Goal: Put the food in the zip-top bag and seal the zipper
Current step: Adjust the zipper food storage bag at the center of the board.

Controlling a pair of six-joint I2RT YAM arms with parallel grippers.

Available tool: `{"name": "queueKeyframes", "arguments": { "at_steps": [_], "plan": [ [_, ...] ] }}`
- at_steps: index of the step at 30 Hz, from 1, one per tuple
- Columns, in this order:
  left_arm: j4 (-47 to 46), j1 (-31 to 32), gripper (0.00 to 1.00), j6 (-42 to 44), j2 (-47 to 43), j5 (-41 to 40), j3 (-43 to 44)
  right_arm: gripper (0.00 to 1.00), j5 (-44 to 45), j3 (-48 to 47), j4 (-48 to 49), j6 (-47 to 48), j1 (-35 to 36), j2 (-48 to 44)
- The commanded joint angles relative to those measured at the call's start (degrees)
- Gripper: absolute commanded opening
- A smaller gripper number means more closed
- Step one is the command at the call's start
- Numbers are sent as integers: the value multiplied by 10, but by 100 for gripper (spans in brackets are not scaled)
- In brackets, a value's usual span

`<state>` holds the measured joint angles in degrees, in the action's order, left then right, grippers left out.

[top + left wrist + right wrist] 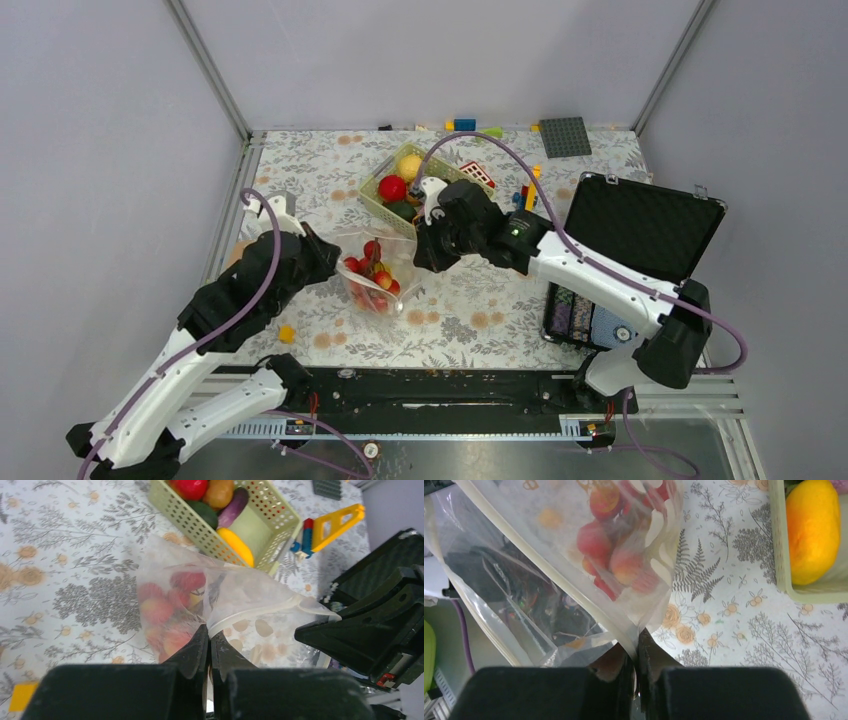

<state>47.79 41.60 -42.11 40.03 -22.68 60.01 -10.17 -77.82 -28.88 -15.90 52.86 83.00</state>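
The clear dotted zip-top bag [380, 265] hangs between my two grippers above the floral table, with several red and yellow toy fruits [372, 272] inside. My left gripper [328, 258] is shut on the bag's left mouth edge; the left wrist view shows its jaws [209, 632] pinching the zipper strip [250, 617]. My right gripper [428, 255] is shut on the right mouth edge; its jaws [636, 647] clamp the zipper strip [549, 575]. The fruits show through the bag [619, 555]. More food lies in the green basket [385, 205]: a red fruit [392, 187] and a yellow one [410, 166].
An open black case [620, 250] stands at the right. Coloured building blocks [525, 190] and a grey baseplate [565, 137] lie behind the basket. A small yellow block [287, 333] lies near the front left. The basket also shows in the left wrist view [200, 525].
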Motion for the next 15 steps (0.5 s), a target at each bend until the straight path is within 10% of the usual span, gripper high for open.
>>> {"name": "queueKeyframes", "arguments": {
  "at_steps": [1,6,10,15],
  "plan": [
    [-1,0,0,-12,22,-55,8,11,-9,10,73,-2,-9,35],
    [-49,0,0,-8,77,-40,-5,20,22,17,80,-7,-23,68],
    [-64,-1,0,-8,101,-32,-5,69,-13,10,73,11,-51,58],
    [-59,-4,0,-7,97,-41,1,89,-39,-3,76,78,-76,11]
  ]
}}
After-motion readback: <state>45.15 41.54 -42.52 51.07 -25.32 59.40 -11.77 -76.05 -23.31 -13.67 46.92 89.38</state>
